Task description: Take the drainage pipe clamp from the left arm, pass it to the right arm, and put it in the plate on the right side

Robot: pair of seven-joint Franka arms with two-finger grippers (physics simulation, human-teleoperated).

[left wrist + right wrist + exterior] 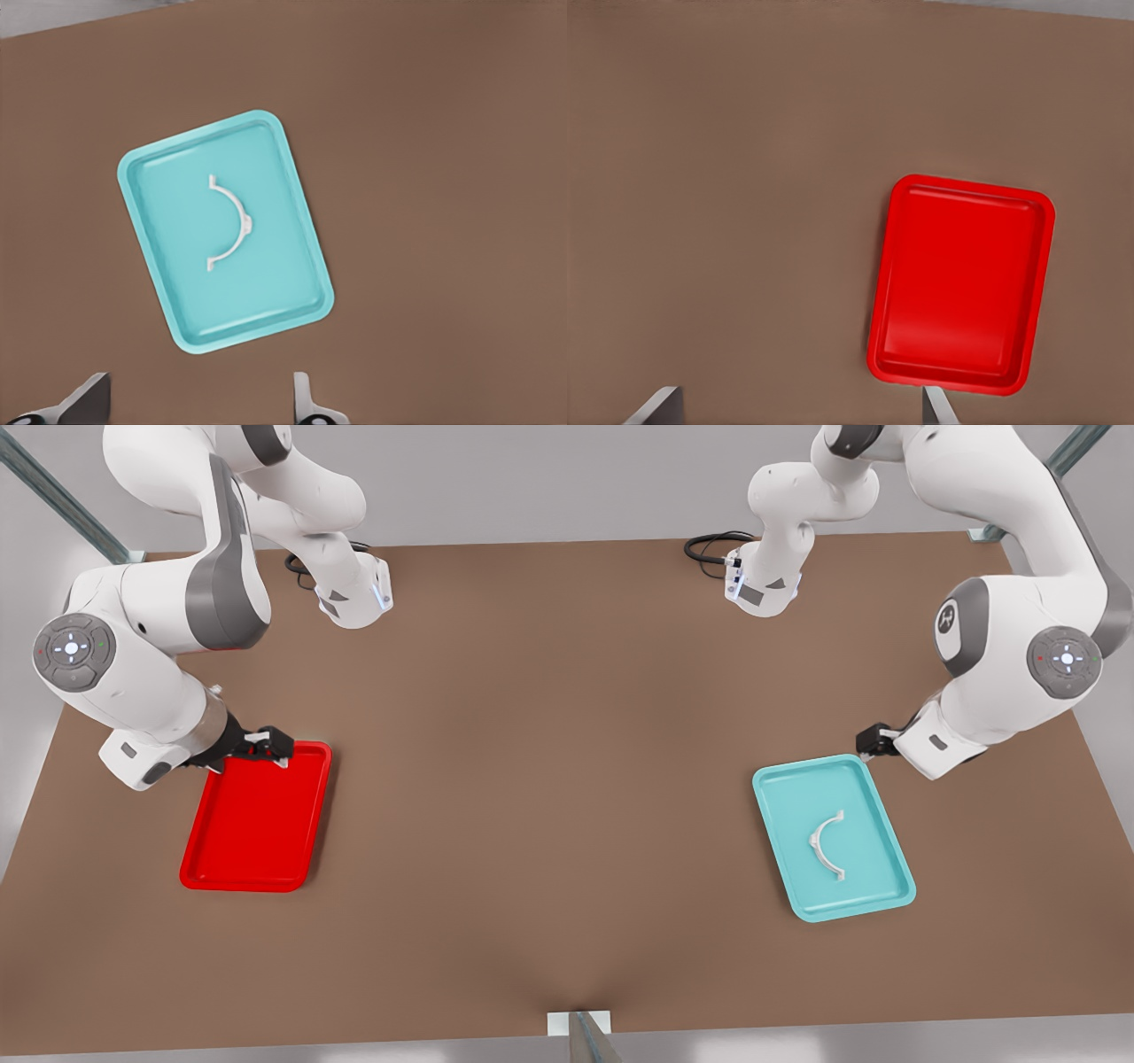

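Nothing picked up yet: the clamp lies in the teal tray and both claws are empty.

The drainage pipe clamp (827,846) lies flat near the middle of the teal tray (890,841), below and ahead of the left claw (873,741), which hangs just past that tray's far corner at the front view's right with its fingers (304,403) spread wide and holding nothing. The right claw (266,746) hovers at the far edge of the red plate (252,841), also wide open (its fingertips (935,405) stand well apart), and that arm waits. By my judgement the first step, the pickup, is in hand: the left claw needs to come over the clamp, turn to straddle its thin arc and descend onto it. The hand-over above the brown worktop (549,779) comes later.
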